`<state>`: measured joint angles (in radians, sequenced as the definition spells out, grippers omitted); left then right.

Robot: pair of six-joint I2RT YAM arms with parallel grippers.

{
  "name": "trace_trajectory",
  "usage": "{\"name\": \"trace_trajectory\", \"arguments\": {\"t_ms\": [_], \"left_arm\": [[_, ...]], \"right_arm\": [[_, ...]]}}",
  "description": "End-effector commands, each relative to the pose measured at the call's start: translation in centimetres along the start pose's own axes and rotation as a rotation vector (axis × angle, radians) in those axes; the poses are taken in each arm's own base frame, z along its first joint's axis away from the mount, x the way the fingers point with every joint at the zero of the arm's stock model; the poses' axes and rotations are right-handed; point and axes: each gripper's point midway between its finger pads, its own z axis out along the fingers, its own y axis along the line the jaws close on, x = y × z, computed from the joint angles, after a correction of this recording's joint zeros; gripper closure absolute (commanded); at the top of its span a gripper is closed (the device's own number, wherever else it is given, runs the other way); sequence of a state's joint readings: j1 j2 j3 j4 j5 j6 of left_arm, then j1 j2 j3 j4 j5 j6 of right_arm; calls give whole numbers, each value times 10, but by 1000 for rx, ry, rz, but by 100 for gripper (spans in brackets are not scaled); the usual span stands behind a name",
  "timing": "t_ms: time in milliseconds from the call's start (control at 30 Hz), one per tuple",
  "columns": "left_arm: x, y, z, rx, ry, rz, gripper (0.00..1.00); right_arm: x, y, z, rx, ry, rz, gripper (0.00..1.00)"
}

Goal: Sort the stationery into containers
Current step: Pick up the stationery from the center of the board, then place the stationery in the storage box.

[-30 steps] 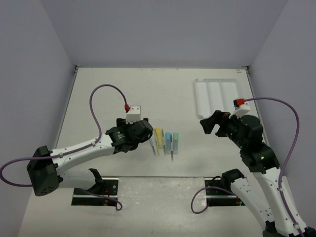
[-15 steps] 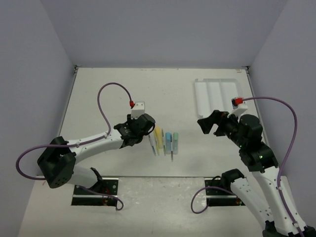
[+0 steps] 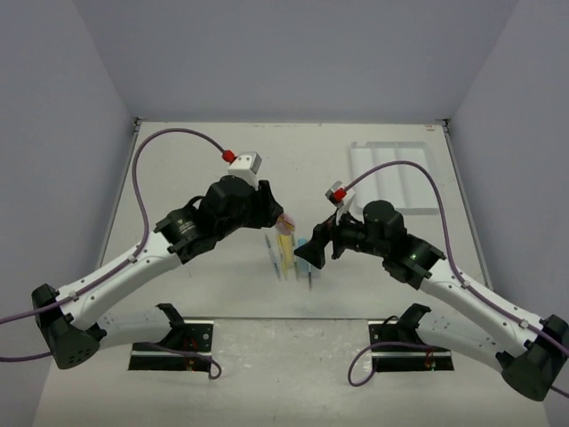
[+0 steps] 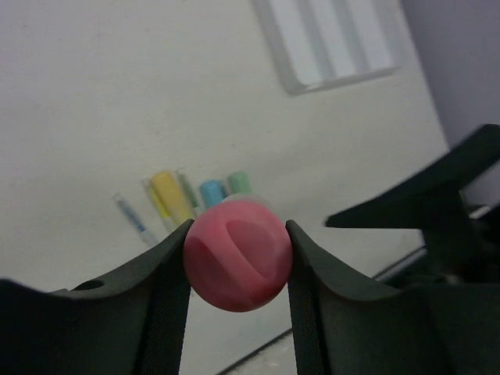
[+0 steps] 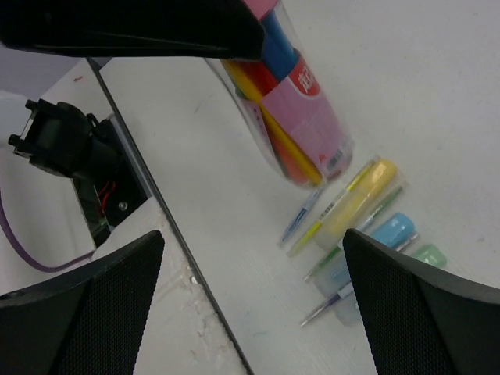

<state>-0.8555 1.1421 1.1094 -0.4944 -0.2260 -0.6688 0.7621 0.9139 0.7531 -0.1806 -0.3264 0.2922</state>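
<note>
My left gripper [image 3: 277, 217] is shut on the pink-capped tube [image 3: 284, 222] and holds it above the table, just above the left end of the row of stationery. In the left wrist view the round pink cap [image 4: 237, 254] sits clamped between both fingers. The right wrist view shows the tube's clear body with its pink label [image 5: 301, 105]. On the table lie a yellow marker [image 3: 286, 249], a blue marker [image 5: 391, 232], a mint-green marker [image 5: 428, 255] and thin pens [image 5: 301, 215]. My right gripper [image 3: 311, 253] is wide open and empty, high over the row's right end.
The white three-compartment tray [image 3: 391, 173] lies at the back right, also in the left wrist view [image 4: 332, 39]. The table's near edge with its black strip [image 5: 156, 195] runs close below the markers. The two arms are close together at mid-table.
My left gripper has risen from the row's left end with the tube in it. My right arm has swung left from beside the tray to over the markers.
</note>
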Motion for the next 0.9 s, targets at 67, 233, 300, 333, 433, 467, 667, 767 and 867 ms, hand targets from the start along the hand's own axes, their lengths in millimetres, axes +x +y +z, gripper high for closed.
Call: {"name": "trace_trajectory", "arguments": {"t_ms": [67,233,300,333,433,467,667,767,867], "left_arm": [[1,-71,-21,369,93,-3,100],[6,-86,-22,463,116,-20,100],[6,-90,-21,481,122,-22,100],[5,-91,-20,485,123,-25,100],[0,-88,-17,478,110,-37,100],[-4,-84,-15,463,97,-43,100],[-27,-68,-8,422,37,-82,98],[-39,-61,-5,379,-8,-91,43],[-68,-43,-3,242,-108,-92,0]], "right_arm": [[-68,6,15,69,-189,-178,3],[-63,-1,17,97,-191,-203,10],[-59,-5,18,108,-182,-212,14],[-57,-5,19,109,-179,-220,20],[-47,-7,22,103,-136,-227,43],[-42,-7,24,94,-112,-234,53],[-22,-11,32,83,-60,-215,95],[-26,-30,33,183,-81,-164,100],[-33,-44,30,238,-94,-113,100]]}}
